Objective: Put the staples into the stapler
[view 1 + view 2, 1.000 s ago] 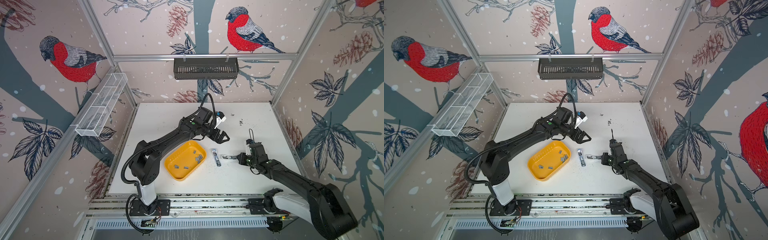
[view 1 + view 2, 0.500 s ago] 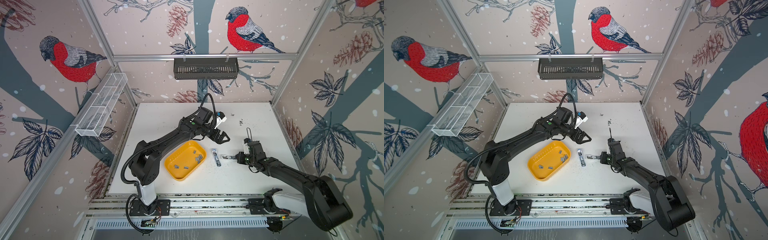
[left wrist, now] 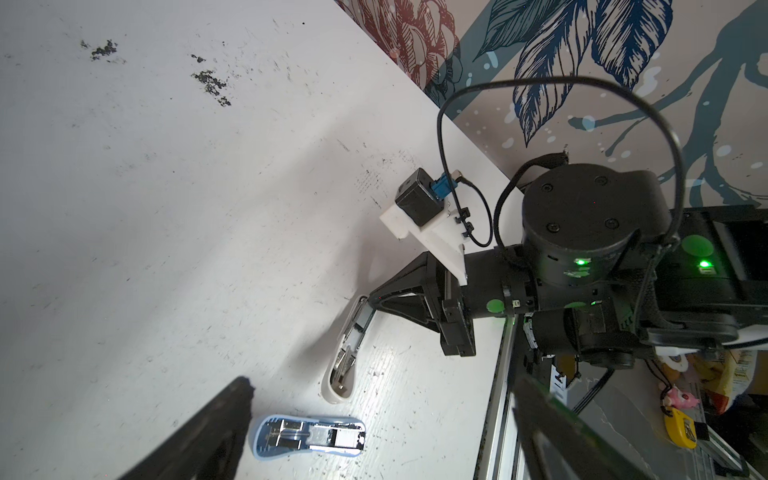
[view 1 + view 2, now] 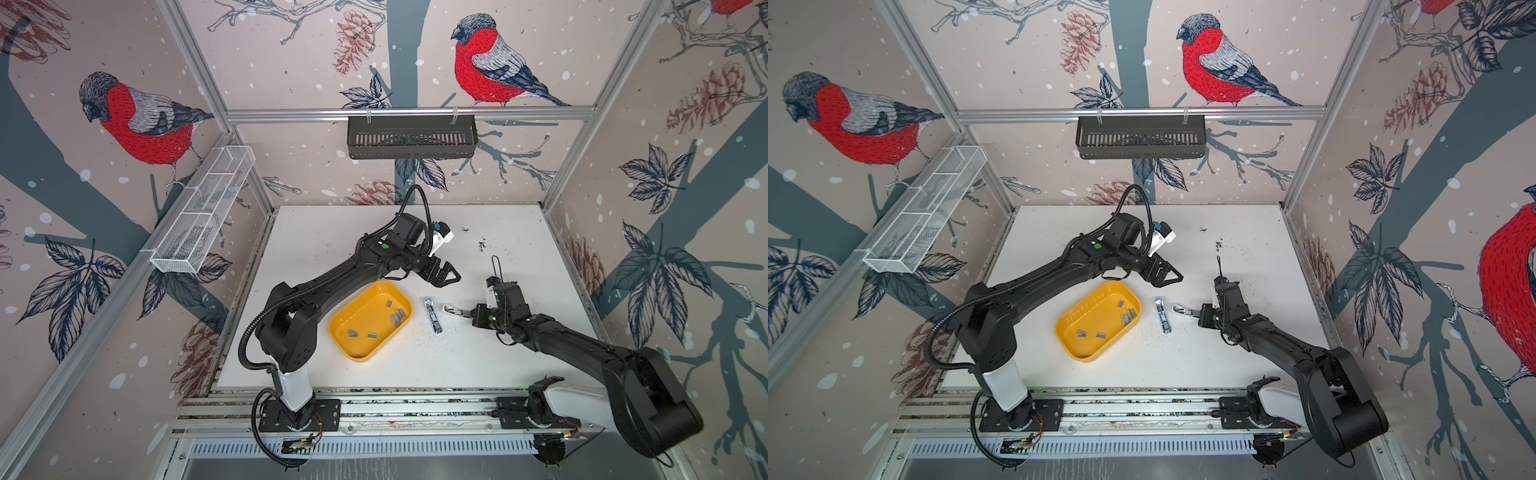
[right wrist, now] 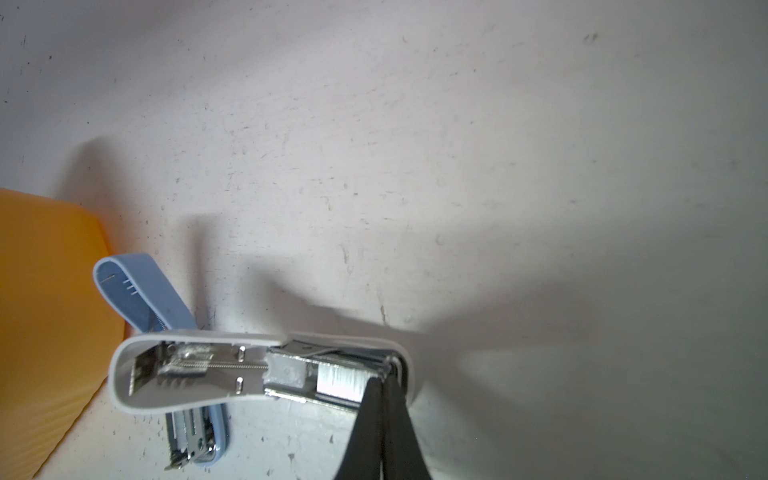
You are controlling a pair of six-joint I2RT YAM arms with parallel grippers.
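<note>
A white stapler [image 5: 199, 374] lies open on the table, and a shiny strip of staples [image 5: 338, 376] sits in its metal channel. My right gripper [image 5: 384, 380] is shut, its fingertips pressed together against the channel's front end. In both top views this gripper [image 4: 457, 311] [image 4: 1188, 310] meets the white stapler [image 4: 449, 309] [image 4: 1178, 308]. A light-blue stapler [image 4: 432, 314] [image 3: 309, 436] lies open beside it. More staples [image 4: 395, 318] [image 4: 1126, 318] lie loose in the yellow tray [image 4: 353, 351]. My left gripper [image 4: 451, 279] [image 3: 380, 380] hangs open behind the staplers, holding nothing.
The yellow tray [image 4: 1077, 351] sits just left of the blue stapler [image 4: 1163, 316]. Dark crumbs [image 4: 482, 243] speckle the back of the white table. A black basket [image 4: 411, 137] hangs on the back wall, a white wire rack [image 4: 199, 220] on the left wall.
The right gripper's jaws have closed fully at the white stapler's front end. The left arm has not moved.
</note>
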